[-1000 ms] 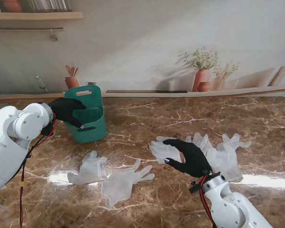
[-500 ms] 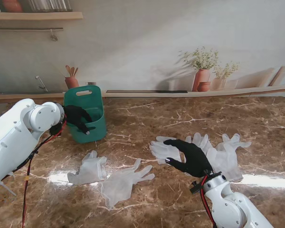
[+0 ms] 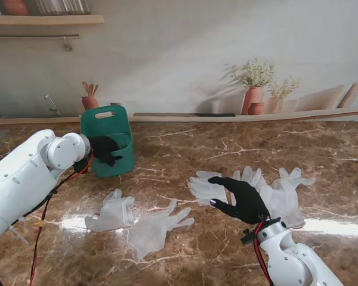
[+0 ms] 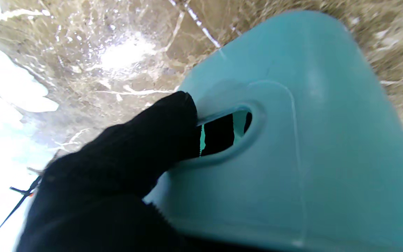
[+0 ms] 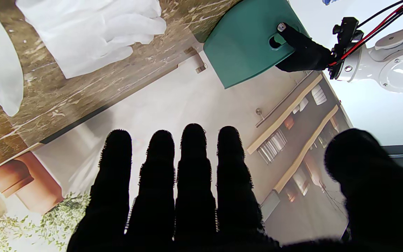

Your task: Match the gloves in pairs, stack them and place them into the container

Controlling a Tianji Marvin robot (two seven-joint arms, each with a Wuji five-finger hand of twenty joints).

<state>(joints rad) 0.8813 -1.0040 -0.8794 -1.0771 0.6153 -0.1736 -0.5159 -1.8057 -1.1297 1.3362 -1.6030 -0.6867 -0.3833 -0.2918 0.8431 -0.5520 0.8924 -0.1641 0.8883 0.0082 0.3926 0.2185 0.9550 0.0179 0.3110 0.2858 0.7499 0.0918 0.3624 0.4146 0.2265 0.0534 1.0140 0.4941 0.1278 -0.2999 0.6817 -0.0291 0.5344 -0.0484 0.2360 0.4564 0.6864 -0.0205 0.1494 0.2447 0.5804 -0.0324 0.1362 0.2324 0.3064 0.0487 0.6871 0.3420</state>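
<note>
Left hand on the bin; gloves loose on the table.

Left hand (image 3: 105, 150) grips the near wall of the green bin (image 3: 116, 134) at far left, fingers (image 4: 173, 122) inside and thumb outside. Right hand (image 3: 241, 196) hovers flat over the right glove pile (image 3: 274, 190), fingers spread, grasping nothing. Two more gloves lie near left: one (image 3: 110, 211) bunched, and one (image 3: 155, 226) flat just beside it. Nothing visible inside the bin from the stand view.
</note>
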